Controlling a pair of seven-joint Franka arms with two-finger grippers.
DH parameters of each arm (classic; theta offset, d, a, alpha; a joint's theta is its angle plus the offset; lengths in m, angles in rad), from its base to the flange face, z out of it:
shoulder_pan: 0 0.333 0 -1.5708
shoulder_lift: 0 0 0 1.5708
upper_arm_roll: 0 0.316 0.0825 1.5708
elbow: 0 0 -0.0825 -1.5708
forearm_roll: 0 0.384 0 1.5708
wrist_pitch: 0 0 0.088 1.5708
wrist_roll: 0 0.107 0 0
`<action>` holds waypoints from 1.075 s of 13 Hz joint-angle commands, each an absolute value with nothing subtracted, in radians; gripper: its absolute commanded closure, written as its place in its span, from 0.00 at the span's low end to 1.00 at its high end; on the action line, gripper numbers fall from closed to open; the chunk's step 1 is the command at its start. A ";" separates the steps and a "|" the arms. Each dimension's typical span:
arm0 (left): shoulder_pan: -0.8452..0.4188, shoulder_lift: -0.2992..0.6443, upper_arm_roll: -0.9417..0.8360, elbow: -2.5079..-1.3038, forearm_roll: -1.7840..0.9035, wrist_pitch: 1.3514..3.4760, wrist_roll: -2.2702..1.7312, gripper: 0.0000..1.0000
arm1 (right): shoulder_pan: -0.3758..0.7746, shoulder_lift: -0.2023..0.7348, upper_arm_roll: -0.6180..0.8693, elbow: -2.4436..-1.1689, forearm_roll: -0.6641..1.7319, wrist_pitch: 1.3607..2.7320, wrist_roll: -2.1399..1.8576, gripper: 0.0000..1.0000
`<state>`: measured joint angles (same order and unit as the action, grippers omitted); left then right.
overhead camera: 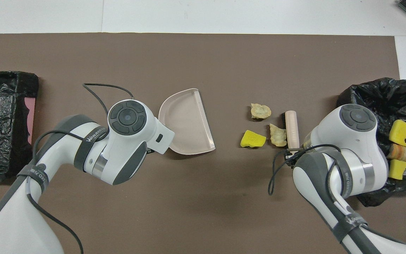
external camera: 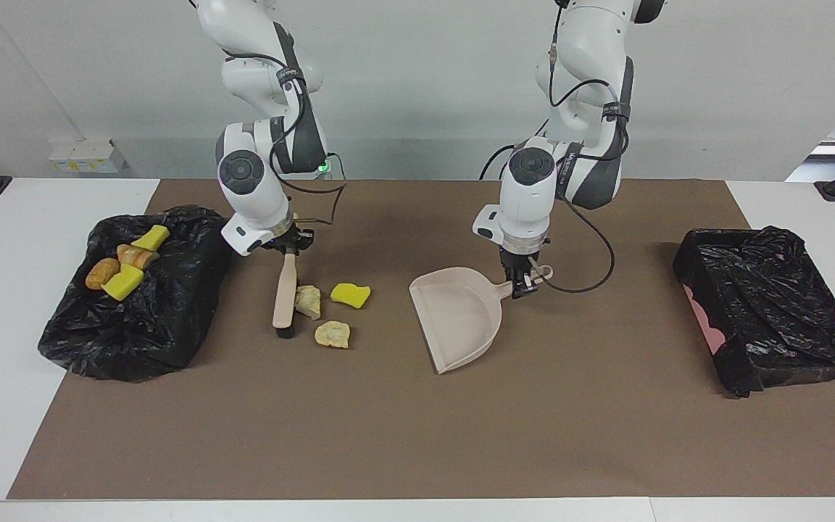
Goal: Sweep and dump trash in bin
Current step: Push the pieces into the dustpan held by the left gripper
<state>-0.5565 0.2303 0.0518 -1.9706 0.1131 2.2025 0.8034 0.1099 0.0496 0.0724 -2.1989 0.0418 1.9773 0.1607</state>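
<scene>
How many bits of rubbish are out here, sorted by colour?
Yellow sponge scraps: 3, one on the mat, two on the black bag.
Tan-brown lumps: 4, two on the mat, two on the bag.
Total: 7

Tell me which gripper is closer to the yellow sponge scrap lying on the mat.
Right. The right gripper holds the brush just beside the yellow scrap. The left gripper holds the dustpan handle, with the pan between it and the scrap.

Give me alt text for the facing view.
The right gripper holds a brush beside three trash scraps on a brown mat, while the left gripper holds a beige dustpan nearby. Black-bagged bins sit at both ends.
</scene>
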 commanded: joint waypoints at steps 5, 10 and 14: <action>-0.561 0.173 0.063 -2.049 0.137 2.207 0.808 1.00 | 0.227 0.087 0.077 -2.169 0.156 2.025 0.191 1.00; -0.555 0.169 0.061 -2.057 0.137 2.209 0.807 1.00 | 0.334 0.175 0.078 -2.091 0.228 2.069 0.296 1.00; -0.554 0.169 0.061 -2.059 0.137 2.221 0.805 1.00 | 0.428 0.213 0.081 -2.016 0.418 2.065 0.307 1.00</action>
